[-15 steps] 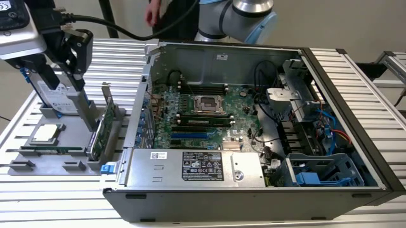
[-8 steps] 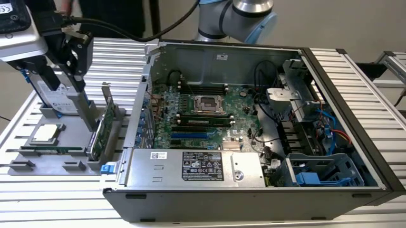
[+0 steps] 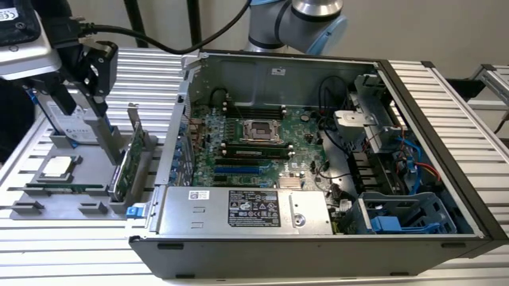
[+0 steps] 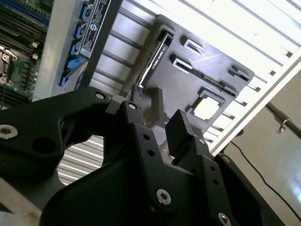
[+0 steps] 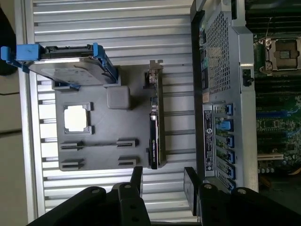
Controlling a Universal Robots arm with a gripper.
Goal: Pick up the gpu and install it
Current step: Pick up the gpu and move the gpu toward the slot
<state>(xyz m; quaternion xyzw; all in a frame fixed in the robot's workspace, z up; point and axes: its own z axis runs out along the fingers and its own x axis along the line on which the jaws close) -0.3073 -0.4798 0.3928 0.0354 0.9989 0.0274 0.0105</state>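
Note:
The gpu [image 3: 127, 159] stands on its long edge in a slot of the grey holder tray [image 3: 87, 179], at the exterior view's left beside the open computer case [image 3: 318, 167]. Its green board and silver end bracket face sideways. In both wrist views the gpu [image 5: 155, 123] [image 4: 151, 61] shows as a thin upright card. My gripper [image 3: 94, 80] hangs above the tray, well clear of the card. Its black fingers [image 5: 137, 181] stand apart, so the gripper [image 5: 163, 186] [image 4: 157, 125] is open with nothing between them.
On the same tray [image 5: 108, 141] stand a silver hard drive in a blue frame [image 5: 66, 66], a processor chip [image 5: 76, 117] and a thin memory stick [image 5: 99, 143]. The case's motherboard [image 3: 254, 140] lies exposed, with the power supply [image 3: 247, 211] along its near side. A ribbed metal table [image 3: 71, 244] lies around them.

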